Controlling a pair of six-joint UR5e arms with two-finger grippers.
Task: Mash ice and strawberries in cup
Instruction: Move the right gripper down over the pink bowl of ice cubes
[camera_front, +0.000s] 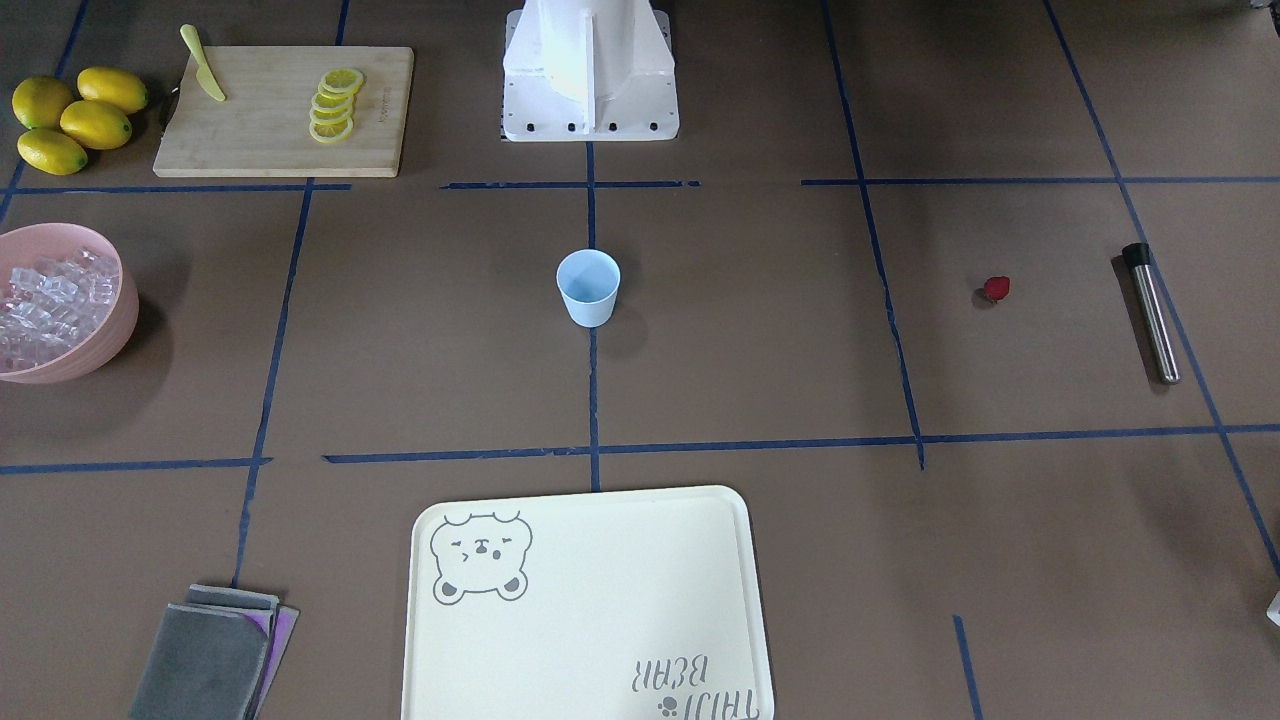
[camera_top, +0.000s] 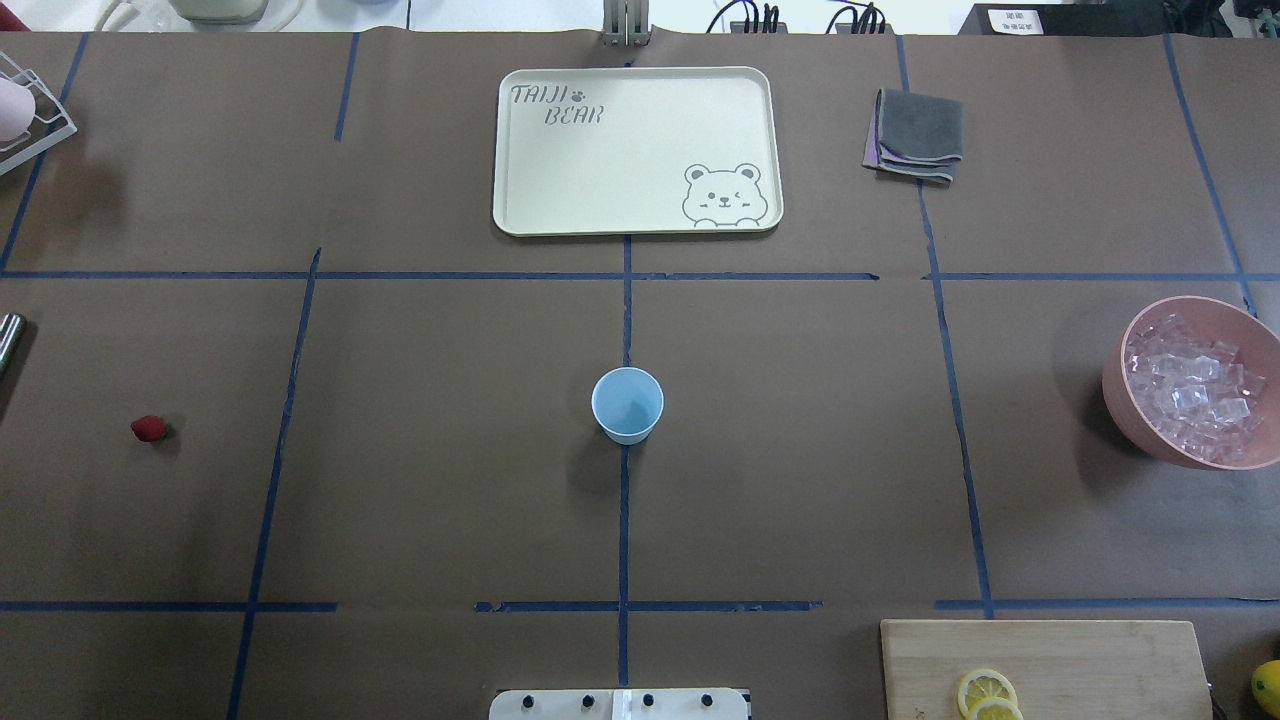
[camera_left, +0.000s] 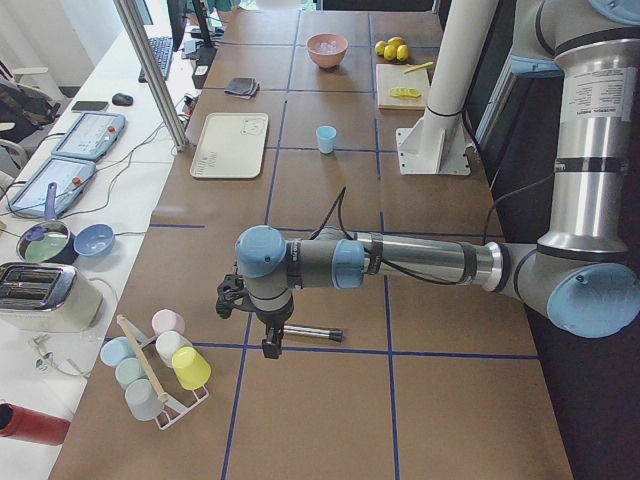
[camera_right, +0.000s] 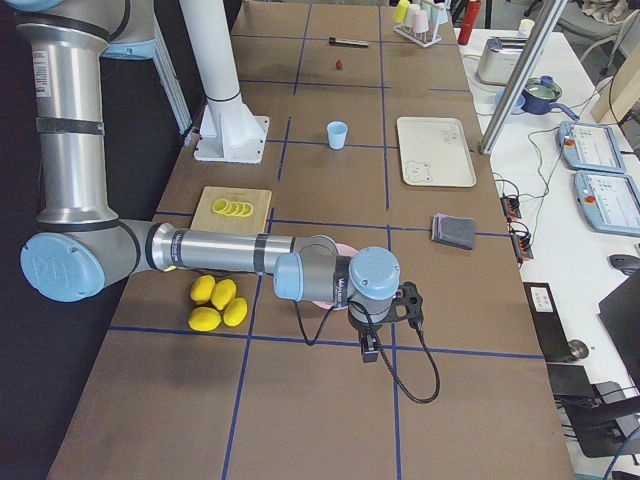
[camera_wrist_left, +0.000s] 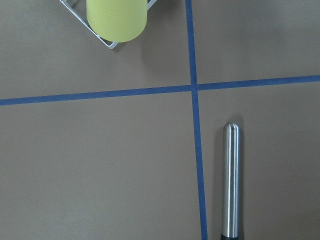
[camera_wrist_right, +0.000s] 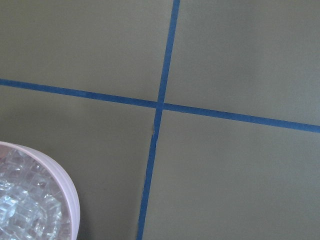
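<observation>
The pale blue cup (camera_front: 588, 288) (camera_top: 627, 405) stands upright at the table's middle, and I see nothing inside it. A strawberry (camera_front: 996, 289) (camera_top: 149, 429) lies alone on the table toward my left side. The ice (camera_front: 50, 300) (camera_top: 1195, 400) (camera_wrist_right: 25, 210) fills a pink bowl (camera_top: 1120, 390) on my right side. My left gripper (camera_left: 270, 348) hangs low beside a steel rod (camera_left: 312, 331) (camera_wrist_left: 230, 180), and I cannot tell whether it is open or shut. My right gripper (camera_right: 368, 352) hovers near the pink bowl, state unclear too.
A cream bear tray (camera_top: 640, 215) lies beyond the cup, with folded grey cloths (camera_top: 915, 135) to its right. A cutting board (camera_front: 250, 140) holds lemon slices (camera_front: 335, 105) and a yellow knife (camera_front: 204, 65), next to whole lemons (camera_front: 75, 118). A rack of cups (camera_left: 160, 365) stands at the left end.
</observation>
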